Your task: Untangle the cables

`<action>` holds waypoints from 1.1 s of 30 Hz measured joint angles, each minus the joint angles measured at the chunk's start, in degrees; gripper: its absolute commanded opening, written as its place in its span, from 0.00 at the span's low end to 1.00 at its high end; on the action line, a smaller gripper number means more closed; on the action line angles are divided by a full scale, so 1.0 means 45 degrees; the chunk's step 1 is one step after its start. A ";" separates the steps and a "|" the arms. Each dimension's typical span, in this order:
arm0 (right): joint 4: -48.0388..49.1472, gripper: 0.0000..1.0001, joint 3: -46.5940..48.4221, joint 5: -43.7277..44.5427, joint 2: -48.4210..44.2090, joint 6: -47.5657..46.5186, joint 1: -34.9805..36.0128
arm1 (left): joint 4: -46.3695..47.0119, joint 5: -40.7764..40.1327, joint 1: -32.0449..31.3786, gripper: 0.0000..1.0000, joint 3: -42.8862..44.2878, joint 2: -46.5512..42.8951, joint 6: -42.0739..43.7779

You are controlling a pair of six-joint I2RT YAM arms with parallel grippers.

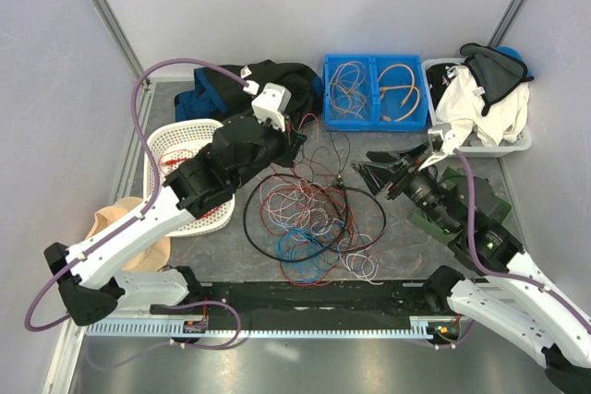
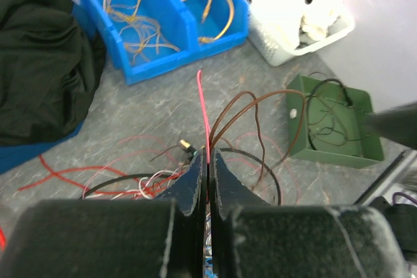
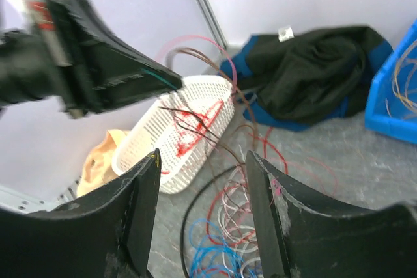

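Red, black, white and blue cables (image 1: 314, 223) lie in one loose knot on the table (image 1: 217, 248) in the top view, between the two arms. A blue bin (image 1: 374, 89) at the far edge holds a few pale and tan wires in its two compartments. A white basket (image 1: 189, 173) on the left shows red strands, and a green tray (image 1: 497, 200) sits partly under the right arm. The left gripper (image 1: 294, 140) hangs over the knot's far left edge, and the right gripper (image 1: 374, 173) faces it from the right.

From the left wrist, that gripper's jaws are pressed together on a red wire (image 2: 203, 109) that stands up out of them. Brown wires (image 2: 251, 105) arch just beside it; I cannot tell whether they are pinched too. A few dark wires lie in the green tray.

From the right wrist, the right gripper's jaws stand apart with nothing between them, the knot below.

By my reading, a handful of wires are sorted away, one is being drawn out, and the bulk is yet to be separated.
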 measured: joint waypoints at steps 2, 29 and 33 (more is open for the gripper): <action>0.0223 0.58 -0.0029 -0.0141 -0.0262 0.0000 -0.0005 | -0.0364 -0.0131 0.0068 0.02 0.0296 0.0287 -0.0102; 0.3847 0.83 -0.1467 0.0515 0.4017 -0.0879 0.1656 | -0.1413 0.0597 0.0588 0.02 0.4677 0.3007 -0.4993; 0.4750 0.86 -0.1525 0.2210 0.5008 -0.1219 0.1715 | -0.1428 0.0933 0.0593 0.02 0.4677 0.3026 -0.5280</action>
